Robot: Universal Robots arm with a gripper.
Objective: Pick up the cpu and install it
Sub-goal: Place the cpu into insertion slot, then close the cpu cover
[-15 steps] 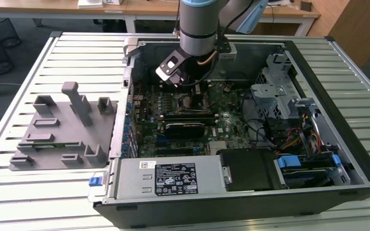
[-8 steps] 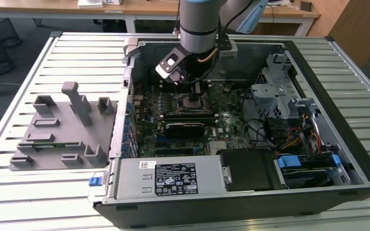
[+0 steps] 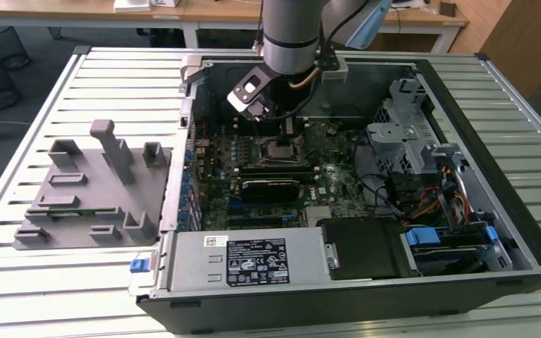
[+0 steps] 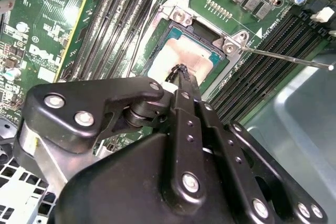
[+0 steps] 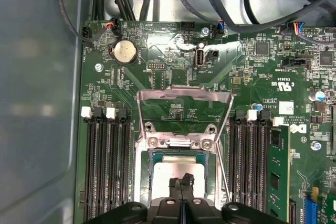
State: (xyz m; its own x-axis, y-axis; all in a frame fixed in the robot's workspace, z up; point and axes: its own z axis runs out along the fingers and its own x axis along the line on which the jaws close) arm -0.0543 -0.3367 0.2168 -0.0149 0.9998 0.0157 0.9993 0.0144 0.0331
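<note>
- In the exterior view, the arm (image 3: pixel 289 35) comes down from the upper middle of the frame into an open computer case (image 3: pixel 346 306). The case lies on a slatted counter (image 3: pixel 82 282).
- That view alone takes in the surroundings. A grey plastic tray with upright blocks (image 3: pixel 82 197) sits on the counter at the exterior view's left, just beside the case. A silver power supply (image 3: pixel 247 257) fills the case's lower middle.
- From there the socket is only a small dark square under the arm, and the chip itself cannot be made out.
- In the second wrist view, the pincer (image 4: pixel 181 74) is closed, its two black fingers pressed together with no gap between them and nothing held.
- The fingertips sit at the pale metal top of the cpu (image 4: pixel 184 56), which lies flat inside the socket on the green motherboard (image 4: pixel 31 51). Whether they press on it cannot be told.
- The second wrist view also shows the thin socket lever (image 4: pixel 283 59), swung free and pointing away from the socket corner.
- The first wrist view looks along the fingers from the other side. It shows the metal load plate (image 5: pixel 184 94) flipped open and standing beyond the cpu.
- This view adds rows of memory slots (image 5: pixel 105 171) on both sides of the socket, and a round coin cell battery (image 5: pixel 125 52) farther up the board.
</note>
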